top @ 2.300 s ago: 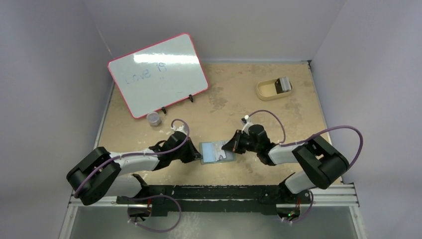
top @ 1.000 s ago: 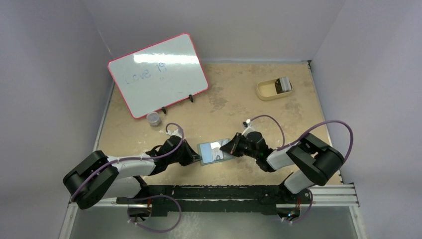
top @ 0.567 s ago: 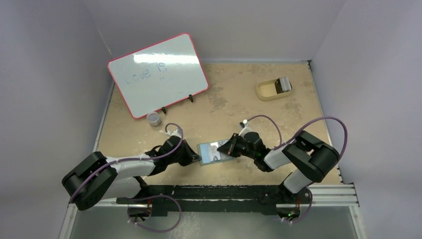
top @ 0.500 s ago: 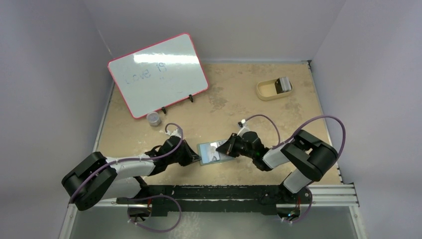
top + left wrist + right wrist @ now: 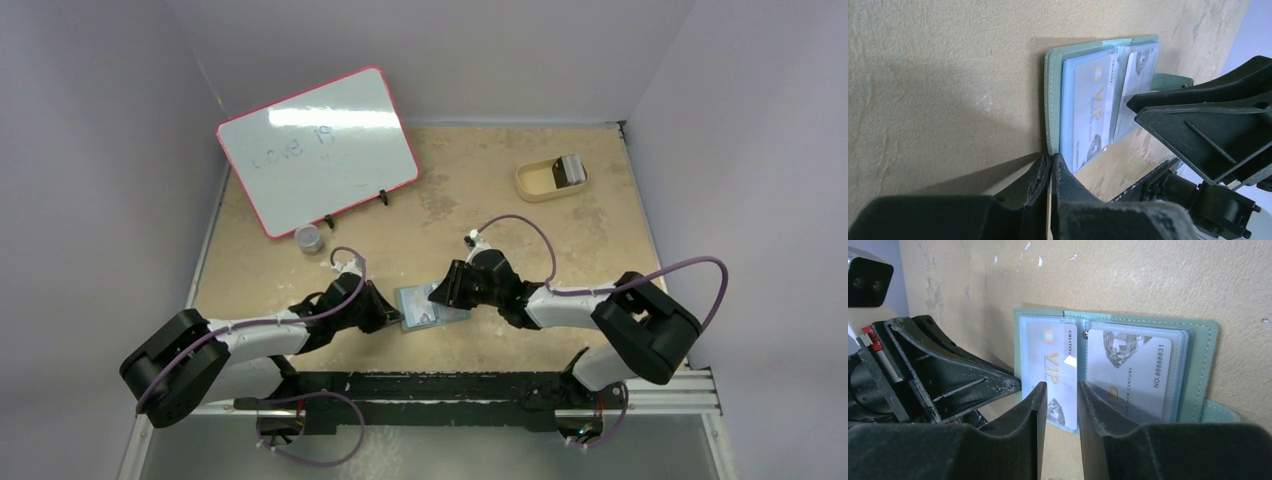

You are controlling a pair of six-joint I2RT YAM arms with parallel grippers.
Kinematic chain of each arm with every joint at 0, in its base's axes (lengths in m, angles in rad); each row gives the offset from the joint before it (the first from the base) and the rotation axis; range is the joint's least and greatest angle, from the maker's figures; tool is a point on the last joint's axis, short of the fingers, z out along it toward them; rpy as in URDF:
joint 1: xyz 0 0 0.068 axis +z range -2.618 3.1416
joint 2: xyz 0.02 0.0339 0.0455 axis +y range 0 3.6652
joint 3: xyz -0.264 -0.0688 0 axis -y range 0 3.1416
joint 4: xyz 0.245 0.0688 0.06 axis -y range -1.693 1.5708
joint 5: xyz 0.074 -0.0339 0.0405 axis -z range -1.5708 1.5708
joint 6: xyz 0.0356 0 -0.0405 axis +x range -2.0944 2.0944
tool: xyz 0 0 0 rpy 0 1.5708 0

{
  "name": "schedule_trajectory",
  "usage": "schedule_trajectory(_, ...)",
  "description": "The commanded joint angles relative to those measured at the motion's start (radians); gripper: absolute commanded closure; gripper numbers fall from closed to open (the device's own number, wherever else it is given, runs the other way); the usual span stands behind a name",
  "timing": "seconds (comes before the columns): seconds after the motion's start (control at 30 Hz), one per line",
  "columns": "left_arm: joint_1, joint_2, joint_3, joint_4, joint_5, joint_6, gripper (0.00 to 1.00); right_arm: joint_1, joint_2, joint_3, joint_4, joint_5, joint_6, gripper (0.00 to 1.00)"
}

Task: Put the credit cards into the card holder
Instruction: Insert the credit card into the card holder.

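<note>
The grey-green card holder (image 5: 1204,365) lies open on the tan table between my two arms, also seen from above as the card holder (image 5: 425,308). Two pale blue-white credit cards sit in its clear pockets: a VIP card (image 5: 1050,362) on the left page and a numbered card (image 5: 1135,367) on the right. My right gripper (image 5: 1062,388) stands open just over the VIP card's lower edge, clamping nothing. My left gripper (image 5: 1052,159) is shut, its tips pinching the holder's left edge (image 5: 1050,100) at the near corner.
A tan rounded tray (image 5: 540,185) holding a grey item stands at the back right. A pink-framed whiteboard (image 5: 318,148) leans at the back left with a small jar (image 5: 310,238) in front of it. The holder's strap (image 5: 1220,413) sticks out to the right.
My right gripper has opened and let go of the VIP card, which stays in the left pocket; the right arm has reached a little further left. The left arm has held still.
</note>
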Motion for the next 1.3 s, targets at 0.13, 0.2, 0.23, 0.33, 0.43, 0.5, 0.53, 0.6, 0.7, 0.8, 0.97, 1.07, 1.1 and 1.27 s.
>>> schedule_trajectory(0.13, 0.004, -0.040, 0.015, -0.006, -0.013, 0.012, 1.00, 0.015, 0.015, 0.072, -0.078, 0.016, -0.044, 0.70)
schedule_trajectory(0.2, 0.004, -0.043, 0.017, -0.008, -0.014, 0.014, 1.00, 0.019, 0.037, 0.079, -0.063, 0.015, -0.040, 0.70)
schedule_trajectory(0.23, 0.004, -0.044, 0.015, -0.010, -0.015, 0.013, 1.00, 0.022, 0.050, 0.080, -0.050, 0.008, -0.038, 0.70)
schedule_trajectory(0.33, 0.004, -0.044, 0.014, -0.012, -0.015, 0.014, 1.00, 0.032, 0.082, 0.085, -0.007, -0.019, -0.028, 0.70)
schedule_trajectory(0.43, 0.004, -0.046, 0.014, -0.012, -0.016, 0.015, 1.00, 0.045, 0.107, 0.086, 0.035, -0.047, -0.016, 0.77)
schedule_trajectory(0.5, 0.004, -0.048, 0.016, -0.014, -0.015, 0.015, 1.00, 0.052, 0.106, 0.074, 0.066, -0.056, -0.003, 0.82)
schedule_trajectory(0.53, 0.004, -0.050, 0.016, -0.017, -0.015, 0.016, 1.00, 0.054, 0.104, 0.070, 0.076, -0.058, -0.001, 0.84)
schedule_trajectory(0.6, 0.004, -0.053, 0.017, -0.021, -0.015, 0.017, 1.00, 0.059, 0.098, 0.065, 0.084, -0.063, 0.000, 0.87)
schedule_trajectory(0.7, 0.004, -0.061, 0.023, -0.035, -0.014, 0.021, 1.00, 0.059, 0.099, 0.069, 0.074, -0.065, -0.008, 0.90)
schedule_trajectory(0.8, 0.004, -0.081, 0.041, -0.078, -0.015, 0.036, 1.00, 0.059, 0.078, 0.091, -0.028, -0.043, -0.037, 0.86)
schedule_trajectory(0.97, 0.004, -0.127, 0.076, -0.157, -0.015, 0.066, 1.00, 0.057, -0.024, 0.128, -0.217, 0.014, -0.062, 0.70)
schedule_trajectory(1.07, 0.004, -0.145, 0.089, -0.174, -0.002, 0.074, 1.00, 0.058, -0.058, 0.158, -0.301, 0.068, -0.093, 0.67)
schedule_trajectory(1.1, 0.004, -0.150, 0.092, -0.172, 0.005, 0.076, 1.00, 0.058, -0.064, 0.161, -0.314, 0.085, -0.101, 0.68)
schedule_trajectory(1.27, 0.004, -0.168, 0.114, -0.184, 0.021, 0.081, 1.00, 0.051, -0.067, 0.162, -0.370, 0.198, -0.123, 0.77)
